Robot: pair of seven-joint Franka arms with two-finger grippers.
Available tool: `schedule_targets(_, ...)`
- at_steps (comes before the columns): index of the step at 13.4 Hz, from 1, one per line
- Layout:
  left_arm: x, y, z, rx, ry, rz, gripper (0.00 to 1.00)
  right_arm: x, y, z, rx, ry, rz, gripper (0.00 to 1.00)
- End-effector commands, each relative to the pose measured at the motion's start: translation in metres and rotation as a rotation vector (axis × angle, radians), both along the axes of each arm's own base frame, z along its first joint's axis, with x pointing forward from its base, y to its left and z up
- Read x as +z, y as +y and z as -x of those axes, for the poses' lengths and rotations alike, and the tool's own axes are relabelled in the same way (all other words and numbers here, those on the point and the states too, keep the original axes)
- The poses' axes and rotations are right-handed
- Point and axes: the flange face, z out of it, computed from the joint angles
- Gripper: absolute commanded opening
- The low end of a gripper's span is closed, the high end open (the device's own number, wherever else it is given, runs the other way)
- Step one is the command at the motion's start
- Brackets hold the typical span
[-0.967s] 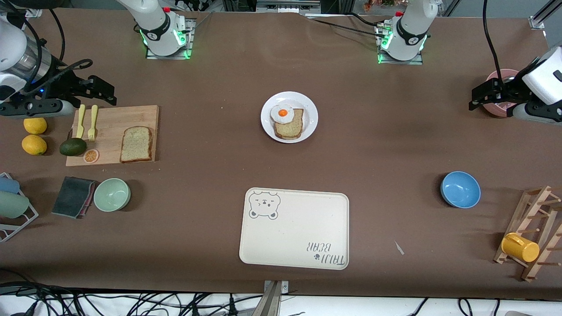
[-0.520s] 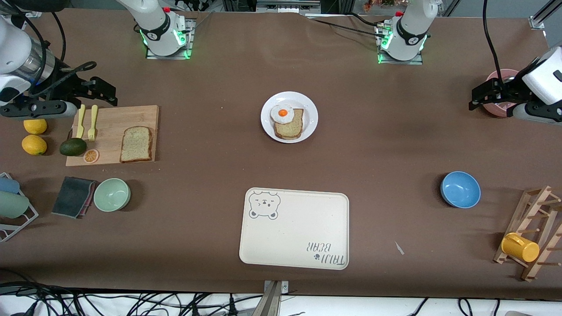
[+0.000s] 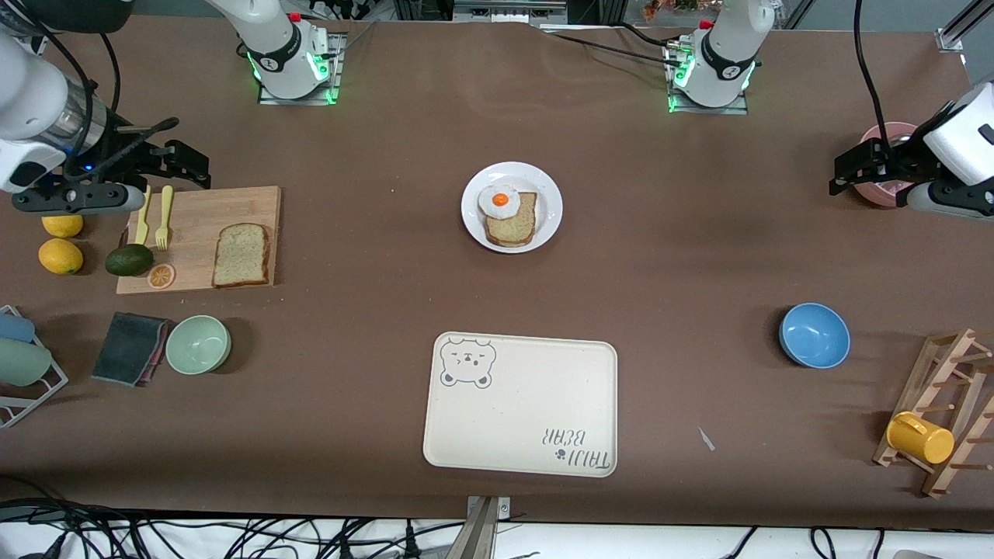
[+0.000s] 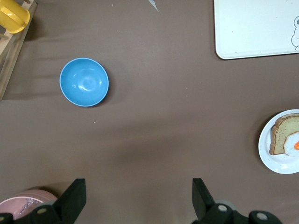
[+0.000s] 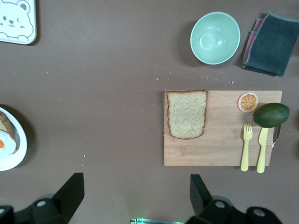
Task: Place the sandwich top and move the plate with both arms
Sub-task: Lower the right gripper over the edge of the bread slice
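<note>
Only the right gripper has moved since one second ago: it has shifted a little down and toward the middle in the upper left of the front view, over the top edge of the one wooden board, its fingers standing apart and holding nothing. Going from left to right, I count two lemons, one avocado, one orange slice and two yellow utensils. On the board lies the sandwich top, flat, not touched. At lower left stand one dark cloth and one green bowl. In the upper middle is the plate with one bread slice and one fried egg. Below it lies one tray. At right are one blue bowl and one yellow cup. The left gripper waits in the upper right over one pink dish, fingers apart and empty.
</note>
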Motion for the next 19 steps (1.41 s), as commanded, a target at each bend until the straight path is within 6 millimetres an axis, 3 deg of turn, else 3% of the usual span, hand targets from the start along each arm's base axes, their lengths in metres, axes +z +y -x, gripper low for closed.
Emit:
schedule_targets(1, 0.006, 0.0, -0.001, -0.02, 0.003, 0.016, 1.0, -0.034, -0.001, 0.008, 0.012, 0.003, 0.016, 1.0)
schedule_targets(7, 0.006, 0.0, -0.001, -0.019, 0.003, 0.016, 1.0, -0.127, -0.008, 0.017, 0.027, 0.002, 0.082, 0.99)
schedule_targets(10, 0.006, 0.0, -0.001, -0.02, 0.003, 0.016, 1.0, -0.176, -0.011, 0.011, 0.033, 0.013, 0.122, 0.99)
schedule_targets(15, 0.006, 0.003, -0.001, -0.014, 0.003, 0.016, 1.0, -0.235, -0.011, 0.015, 0.064, 0.012, 0.138, 0.98)
schedule_targets(19, 0.006, 0.005, -0.001, -0.011, 0.003, 0.014, 1.0, -0.258, -0.013, 0.012, 0.1, 0.017, 0.186, 0.98)
